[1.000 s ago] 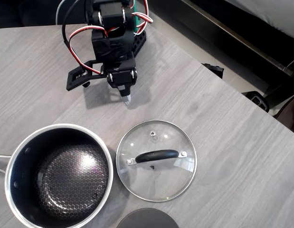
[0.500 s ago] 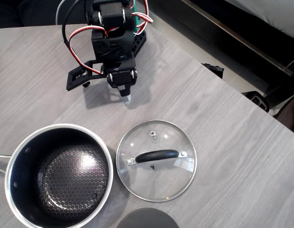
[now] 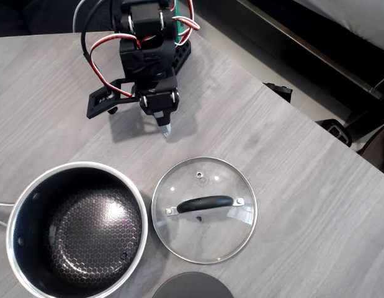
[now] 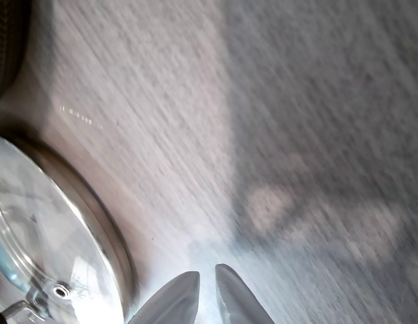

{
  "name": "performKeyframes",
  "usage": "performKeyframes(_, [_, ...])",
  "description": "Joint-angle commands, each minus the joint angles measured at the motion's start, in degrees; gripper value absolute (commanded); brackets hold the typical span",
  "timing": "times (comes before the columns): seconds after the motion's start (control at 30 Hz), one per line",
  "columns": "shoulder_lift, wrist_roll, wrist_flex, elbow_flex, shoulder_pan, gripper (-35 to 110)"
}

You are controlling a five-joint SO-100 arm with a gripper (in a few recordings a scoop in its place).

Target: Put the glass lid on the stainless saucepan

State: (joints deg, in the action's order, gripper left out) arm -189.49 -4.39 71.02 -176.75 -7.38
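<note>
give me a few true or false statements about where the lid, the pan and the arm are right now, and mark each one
1. The glass lid lies flat on the table, to the right of the stainless saucepan in the overhead view. True.
2. The lid already covers the saucepan. False: the pan is open, its honeycomb inside showing.
3. The end effector grips the lid's black handle. False: it is near the arm's base, apart from the lid, holding nothing.
4. In the wrist view the fingertips sit close together, nearly closed. True.
5. A dark grey disc sits at the bottom edge of the overhead view. True.
</note>
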Motion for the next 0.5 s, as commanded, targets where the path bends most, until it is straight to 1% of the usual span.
performKeyframes(0.0, [-1.7, 0.3, -0.1, -0.5, -3.8, 0])
performKeyframes(0.17, [-1.7, 0.3, -0.3, -0.5, -6.4, 0])
performKeyframes(0.33, [-1.7, 0.4, -0.4, -0.5, -6.3, 1])
performKeyframes(0.4, [-1.7, 0.6, -0.6, -0.5, -9.3, 6])
performKeyframes(0.43, [-1.8, 1.1, -0.7, -0.5, -11.0, 6])
performKeyframes(0.47, [-1.8, 1.3, -0.8, -0.5, -11.4, 3])
